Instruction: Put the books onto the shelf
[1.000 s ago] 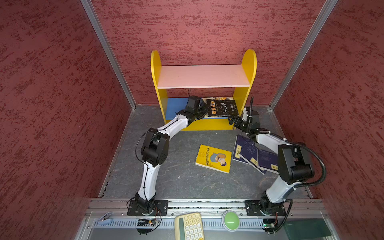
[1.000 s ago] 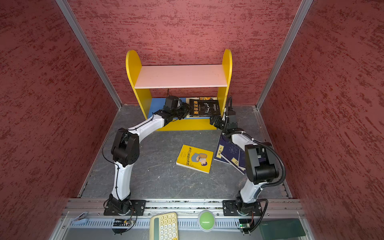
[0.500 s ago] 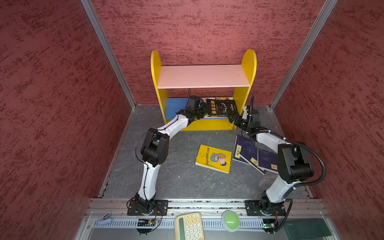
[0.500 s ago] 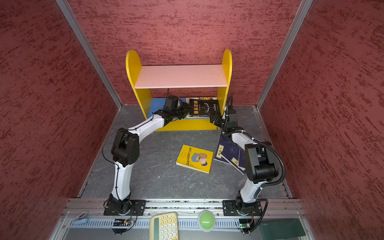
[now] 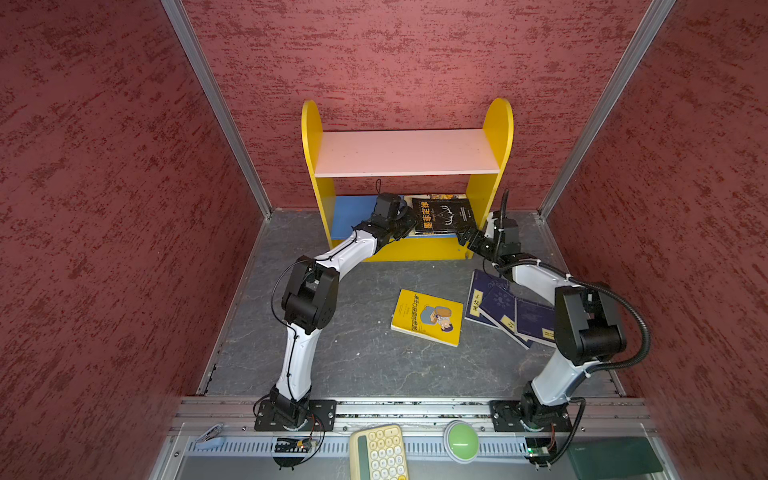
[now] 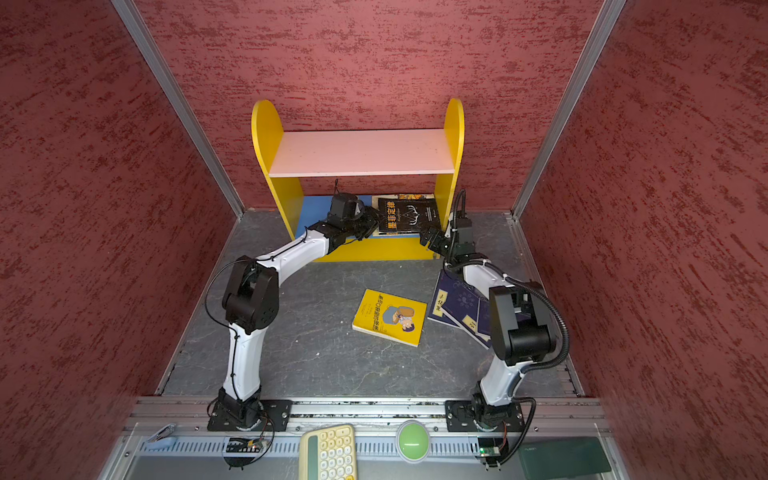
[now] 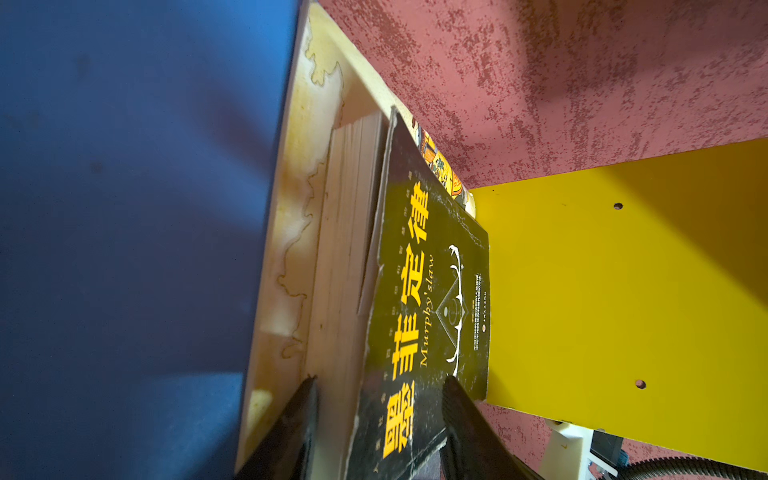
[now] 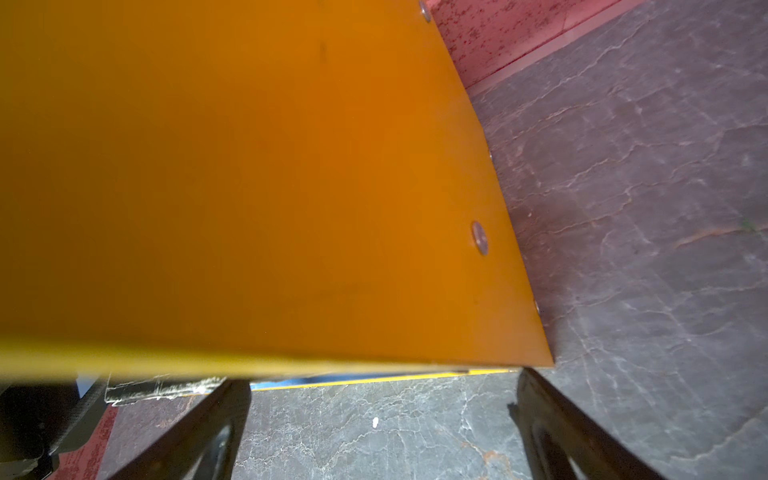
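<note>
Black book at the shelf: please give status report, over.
Left gripper part open at black book, atop cream book on blue lower board. Right gripper open, empty, beside shelf's right panel. Yellow book, three navy books lie on the table.

Bright overhead light, edges bowed in both top views; the shelf blurred up close.

Both top views look down steeply on the whole cell; each wrist camera sits close against the shelf.
</note>
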You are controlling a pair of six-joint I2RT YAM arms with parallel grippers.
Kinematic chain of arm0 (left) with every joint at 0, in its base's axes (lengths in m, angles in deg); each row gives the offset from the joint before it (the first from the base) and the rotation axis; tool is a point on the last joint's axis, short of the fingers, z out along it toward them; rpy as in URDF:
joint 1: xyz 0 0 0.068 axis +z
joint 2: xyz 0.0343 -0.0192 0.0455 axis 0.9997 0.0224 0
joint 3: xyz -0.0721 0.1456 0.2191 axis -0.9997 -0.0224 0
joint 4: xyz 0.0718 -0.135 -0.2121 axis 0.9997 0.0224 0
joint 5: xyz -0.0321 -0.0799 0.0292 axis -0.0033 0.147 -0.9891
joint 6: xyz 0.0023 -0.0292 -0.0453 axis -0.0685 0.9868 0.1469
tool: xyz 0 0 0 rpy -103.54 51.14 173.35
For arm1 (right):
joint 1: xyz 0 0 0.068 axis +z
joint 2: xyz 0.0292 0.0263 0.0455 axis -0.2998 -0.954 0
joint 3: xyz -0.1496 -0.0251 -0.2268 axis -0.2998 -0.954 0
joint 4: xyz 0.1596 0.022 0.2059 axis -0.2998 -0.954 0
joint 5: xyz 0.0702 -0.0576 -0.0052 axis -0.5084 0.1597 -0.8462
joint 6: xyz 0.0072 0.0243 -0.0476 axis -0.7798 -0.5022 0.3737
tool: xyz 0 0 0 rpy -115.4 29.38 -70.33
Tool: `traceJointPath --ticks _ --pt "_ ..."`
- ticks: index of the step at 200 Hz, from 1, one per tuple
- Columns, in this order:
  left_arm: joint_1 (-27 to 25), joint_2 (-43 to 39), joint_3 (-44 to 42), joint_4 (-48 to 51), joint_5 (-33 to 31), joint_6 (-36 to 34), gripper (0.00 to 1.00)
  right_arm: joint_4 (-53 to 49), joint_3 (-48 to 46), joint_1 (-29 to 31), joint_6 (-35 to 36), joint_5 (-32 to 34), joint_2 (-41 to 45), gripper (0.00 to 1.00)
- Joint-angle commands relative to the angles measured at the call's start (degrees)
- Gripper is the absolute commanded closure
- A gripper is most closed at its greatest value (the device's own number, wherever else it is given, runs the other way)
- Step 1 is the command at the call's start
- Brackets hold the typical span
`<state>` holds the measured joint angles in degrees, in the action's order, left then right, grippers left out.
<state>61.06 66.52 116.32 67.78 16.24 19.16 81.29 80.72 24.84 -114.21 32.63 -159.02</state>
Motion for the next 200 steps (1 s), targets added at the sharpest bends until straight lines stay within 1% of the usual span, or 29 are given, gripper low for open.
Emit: traceJointPath --ticks 1,20,37,70,126,158,178,200 --pt "-0.4 -2.3 -0.7 -0.8 0.4 -0.4 0.48 0.2 1.3 -0.1 0.6 1.6 -0.4 0.01" --pt "-0.1 -3.4 -1.3 -0.7 -0.1 -1.4 0.45 -0.9 0.9 -0.1 1.3 2.4 1.2 0.01" --pt "0.1 -5.1 -2.2 -0.8 -1.1 -2.9 0.4 -1.4 -0.3 -0.1 1.8 2.9 3.5 0.01" --pt "0.6 -9.5 -6.7 -2.5 -3.0 -5.2 0.34 -3.0 -4.3 0.0 1.8 3.5 8.2 0.01" --pt "-1.1 -19.4 -19.6 -7.9 -4.3 -10.3 0.25 -5.8 -11.6 0.0 1.6 5.0 18.4 0.01" --pt "-3.1 -24.8 -26.0 -6.4 -5.3 -12.9 0.22 -9.1 -13.8 0.0 1.7 3.9 21.9 0.01" --pt "-5.2 -28.5 -32.3 -6.5 -8.5 -13.0 0.2 -9.8 -16.4 0.1 1.4 2.4 24.3 0.01" --pt "-7.4 -31.4 -38.2 -5.6 -10.4 -10.9 0.18 -11.2 -18.6 0.3 1.3 -0.5 25.6 0.01"
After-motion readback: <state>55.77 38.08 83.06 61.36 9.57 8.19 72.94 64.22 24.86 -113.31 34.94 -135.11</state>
